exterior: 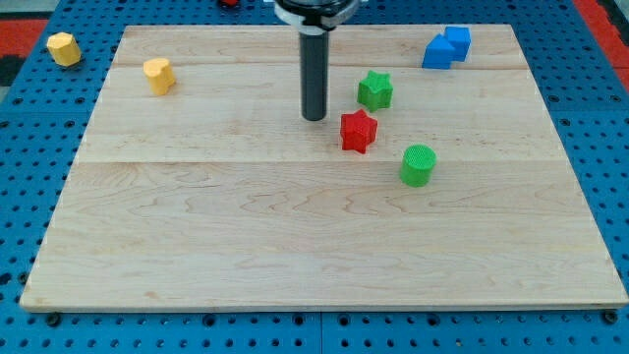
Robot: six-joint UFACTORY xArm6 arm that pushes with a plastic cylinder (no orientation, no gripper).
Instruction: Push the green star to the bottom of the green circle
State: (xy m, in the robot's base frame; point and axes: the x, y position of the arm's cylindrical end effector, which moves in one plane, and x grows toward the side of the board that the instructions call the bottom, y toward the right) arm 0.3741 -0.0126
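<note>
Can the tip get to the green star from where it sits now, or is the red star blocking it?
Probably yes. My tip sits just to the view's left of the green star, with bare board between them. The red star lies lower, off that line. The green circle is further down-right.

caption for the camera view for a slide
My tip rests left of the green star and red star; the green circle sits lower right.

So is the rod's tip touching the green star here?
Apart. The camera view shows bare wood between my tip and the green star, which sits toward the view's right of it. The red star is also clear of my tip.
</note>
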